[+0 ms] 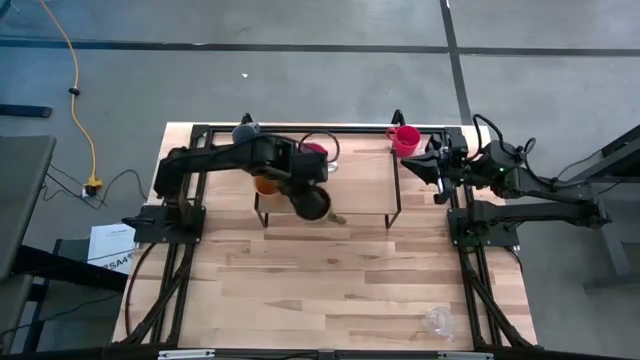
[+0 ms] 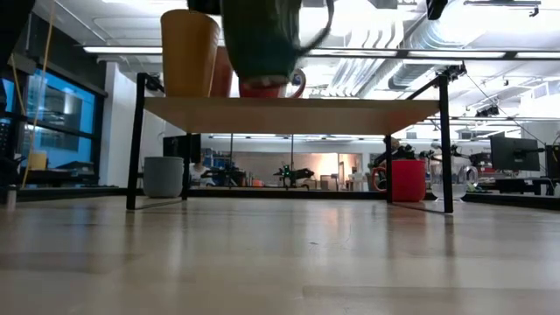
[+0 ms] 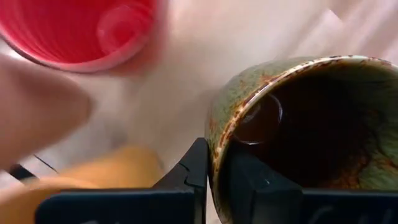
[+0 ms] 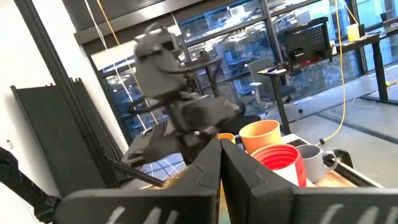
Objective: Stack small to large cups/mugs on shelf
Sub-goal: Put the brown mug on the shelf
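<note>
The left gripper is pinching the rim of the dark-brown mug, likely heavy, glazed-slippery and breakable, over the shelf.

You see the left gripper over the shelf, holding a dark mug. A red cup stands behind the shelf, near the right gripper.

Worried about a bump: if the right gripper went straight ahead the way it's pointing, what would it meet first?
Probably the left arm ahead of the shut right gripper, with the red cup lower and off to the right; depth is hard to judge.
</note>
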